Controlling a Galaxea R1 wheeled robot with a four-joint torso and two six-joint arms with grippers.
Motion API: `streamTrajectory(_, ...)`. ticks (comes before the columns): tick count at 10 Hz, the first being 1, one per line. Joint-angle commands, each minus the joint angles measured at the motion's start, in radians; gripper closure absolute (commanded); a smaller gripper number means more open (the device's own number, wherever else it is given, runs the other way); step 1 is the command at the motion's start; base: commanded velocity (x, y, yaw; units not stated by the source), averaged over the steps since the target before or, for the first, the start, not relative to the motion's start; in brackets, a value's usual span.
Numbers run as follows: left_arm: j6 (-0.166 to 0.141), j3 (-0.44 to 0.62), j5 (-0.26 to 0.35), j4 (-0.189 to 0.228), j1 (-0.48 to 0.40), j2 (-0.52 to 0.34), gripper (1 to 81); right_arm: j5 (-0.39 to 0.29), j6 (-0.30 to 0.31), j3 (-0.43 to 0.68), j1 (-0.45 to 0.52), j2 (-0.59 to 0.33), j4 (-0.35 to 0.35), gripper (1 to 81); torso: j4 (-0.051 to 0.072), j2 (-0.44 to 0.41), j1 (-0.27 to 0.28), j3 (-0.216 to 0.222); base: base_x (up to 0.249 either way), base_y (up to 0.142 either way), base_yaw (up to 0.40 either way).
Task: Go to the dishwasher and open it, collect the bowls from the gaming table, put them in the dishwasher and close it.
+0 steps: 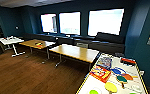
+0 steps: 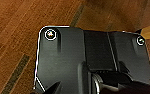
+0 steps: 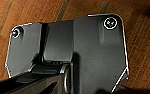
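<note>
The gaming table (image 1: 90,84), white-topped with a yellow edge, runs along the lower right of the head view. It is strewn with board games and paddles. A lime green bowl (image 1: 93,92) sits on its near end, cut by the picture's lower edge. A sliver of a second green bowl (image 1: 132,93) shows further right on the same end. The dishwasher is out of view. Both wrist views look down past the robot's dark plate onto wooden floor (image 2: 16,37).
A yellow paddle (image 1: 111,87), a green paddle (image 1: 121,79) and a red game box (image 1: 100,73) lie on the gaming table. Two wooden desks (image 1: 74,52) (image 1: 37,43) and a white table (image 1: 10,40) stand ahead. A dark sofa (image 1: 106,42) lines the windows. Brown floor (image 1: 28,72) spreads to the left.
</note>
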Motion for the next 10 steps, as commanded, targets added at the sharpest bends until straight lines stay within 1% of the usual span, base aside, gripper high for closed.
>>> streamTrajectory(1,0.004,0.001,0.049,0.002,-0.056,-0.001,1.0,-0.052,-0.002,-0.003,0.052,-0.001,-0.001,1.0,0.000,0.000,0.000,0.000,0.107,0.134,0.000)
streamTrajectory(4,0.004,0.001,0.049,0.000,-0.056,-0.001,1.0,-0.052,-0.002,-0.001,0.052,-0.001,-0.001,1.0,0.000,0.000,0.000,0.000,0.104,0.131,0.000)
streamTrajectory(5,0.004,0.001,0.049,0.000,-0.055,-0.001,1.0,-0.052,-0.002,-0.001,0.052,-0.001,-0.001,1.0,0.000,0.000,0.000,0.000,0.085,0.066,0.000)
streamTrajectory(6,0.004,0.001,0.049,-0.001,-0.056,-0.001,1.0,-0.052,-0.002,-0.001,0.052,-0.001,-0.001,1.0,0.000,0.000,0.000,0.000,0.067,0.000,0.000)
streamTrajectory(10,-0.002,0.001,0.049,-0.004,-0.056,-0.004,1.0,-0.052,-0.002,0.000,0.052,-0.001,-0.002,1.0,0.000,0.000,0.000,0.000,0.000,0.000,0.000)
